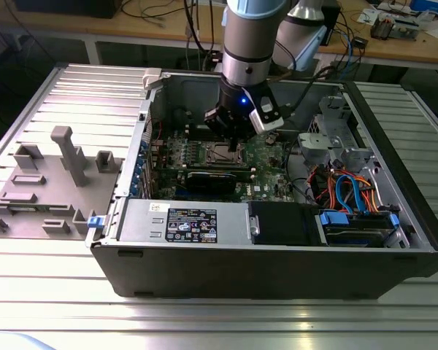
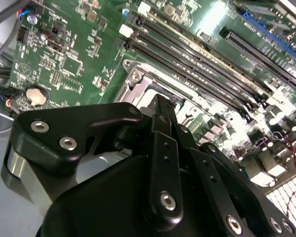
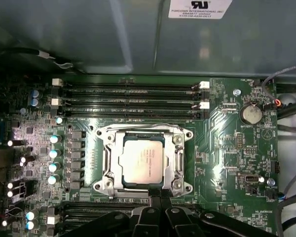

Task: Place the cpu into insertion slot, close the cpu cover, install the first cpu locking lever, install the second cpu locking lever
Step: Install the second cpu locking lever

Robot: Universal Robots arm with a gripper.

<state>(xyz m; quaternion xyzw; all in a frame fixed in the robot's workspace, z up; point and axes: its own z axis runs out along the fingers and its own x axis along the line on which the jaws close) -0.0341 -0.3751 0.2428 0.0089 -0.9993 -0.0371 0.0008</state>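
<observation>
A: What carries everything?
B: A ribbed grey metal table [image 1: 204,321] filling the lower frame.
A: And directly on it?
B: 1 open computer case [image 1: 263,251] at centre, and 1 grey fixture plate [image 1: 47,186] with upright blocks at left, just beside it.

I am working in what looks like a robotics or electronics lab. An opened desktop computer case [image 1: 277,248] lies on a ribbed aluminium work table [image 1: 204,321], with grey 3D-printed fixtures [image 1: 66,157] laid out beside it, toward the exterior view's left. Behind runs a wooden workbench [image 1: 168,33] strewn with cables [image 1: 150,11] and small electronic parts [image 1: 394,22].
</observation>
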